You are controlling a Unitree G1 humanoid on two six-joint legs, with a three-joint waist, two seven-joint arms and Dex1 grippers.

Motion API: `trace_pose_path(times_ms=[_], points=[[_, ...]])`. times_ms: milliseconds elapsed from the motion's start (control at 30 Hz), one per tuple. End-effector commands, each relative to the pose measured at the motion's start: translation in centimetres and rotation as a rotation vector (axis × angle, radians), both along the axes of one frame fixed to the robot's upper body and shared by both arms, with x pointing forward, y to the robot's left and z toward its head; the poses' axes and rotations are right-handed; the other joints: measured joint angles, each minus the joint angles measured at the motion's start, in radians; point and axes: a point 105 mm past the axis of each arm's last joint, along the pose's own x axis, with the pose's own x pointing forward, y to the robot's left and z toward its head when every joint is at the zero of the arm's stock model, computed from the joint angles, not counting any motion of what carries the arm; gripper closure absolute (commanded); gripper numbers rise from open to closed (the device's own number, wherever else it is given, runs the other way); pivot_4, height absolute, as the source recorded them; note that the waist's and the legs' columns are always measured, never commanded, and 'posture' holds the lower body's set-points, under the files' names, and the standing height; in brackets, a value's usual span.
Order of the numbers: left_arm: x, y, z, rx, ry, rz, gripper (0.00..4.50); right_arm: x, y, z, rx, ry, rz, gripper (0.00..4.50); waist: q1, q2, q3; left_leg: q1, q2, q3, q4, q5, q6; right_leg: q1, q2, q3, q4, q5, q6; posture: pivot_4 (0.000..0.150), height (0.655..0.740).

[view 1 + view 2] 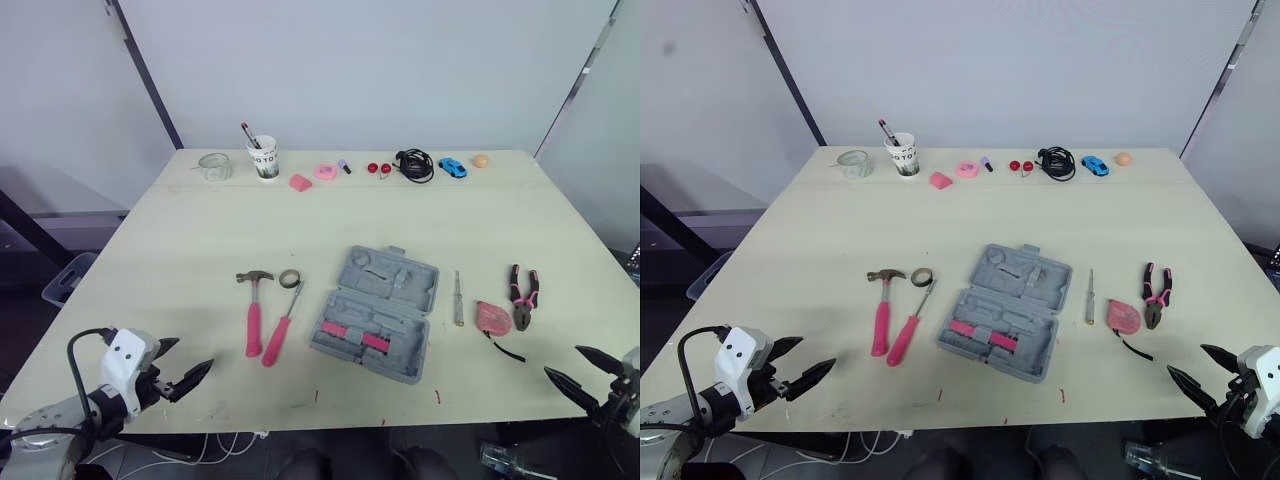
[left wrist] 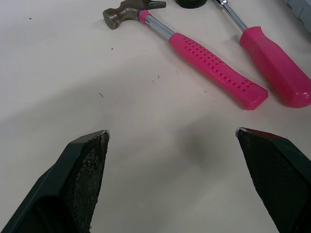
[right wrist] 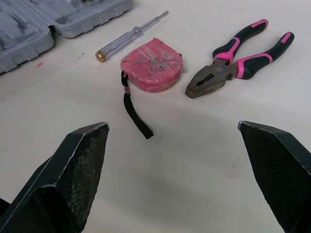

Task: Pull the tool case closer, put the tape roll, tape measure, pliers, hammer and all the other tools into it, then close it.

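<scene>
The tool case lay open at the centre of the table, lid side away from the robot. Pink shapes sat in its near half, but they were too small to identify.

To the left of the case lay the hammer and a pink-handled screwdriver, with the tape roll between their heads. The left wrist view cut the roll off at the frame edge.

To the right of the case lay a slim tester screwdriver, the tape measure and the pliers.

Both grippers hovered at the near edge of the table. The left gripper and the right gripper were spread wide and empty. Small items along the far edge were hard to make out.
</scene>
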Motion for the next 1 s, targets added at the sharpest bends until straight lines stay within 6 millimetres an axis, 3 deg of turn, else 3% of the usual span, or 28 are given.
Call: trace_pose_path(times_ms=[33, 567, 733, 1000], points=[[0.0, 0.2, 0.2, 0.009, -0.017, -0.011, 0.06, 0.3, -0.3, 0.9, -0.03, -0.039, 0.001, 0.0, 0.0, 0.0, 0.0, 0.0, 0.0, 0.0, 0.0, 0.0, 0.0, 0.0, 0.0, 0.0, 0.0, 0.0, 0.0, 0.15, 0.74], [0.8, 1.0, 0.3, 0.003, -0.051, 0.001, 0.06, 0.4, -1.5, -0.2, -0.046, -0.034, 0.012, 0.0, 0.0, -0.001, 0.0, 0.0, 0.0, 0.0, 0.0, 0.0, 0.0, 0.0, 0.001, -0.001, 0.0, 0.0, 0.0, 0.15, 0.74], [2.1, 0.8, 0.9, 0.026, -0.064, -0.034, 0.06, 1.0, -0.3, 0.5, -0.05, -0.086, 0.062, 0.0, 0.0, -0.001, 0.0, 0.0, 0.0, 0.001, 0.0, 0.0, 0.0, 0.0, 0.006, -0.001, 0.0, 0.0, 0.0, 0.15, 0.74], [6.3, -1.9, 4.2, 0.027, -0.171, -0.2, 0.06, 2.7, 3.2, 2.7, -0.019, -0.131, 0.146, 0.0, 0.001, -0.001, -0.001, 0.001, 0.0, 0.001, 0.001, 0.0, 0.0, 0.0, 0.007, 0.0, 0.002, 0.0, 0.0, 0.15, 0.74]])
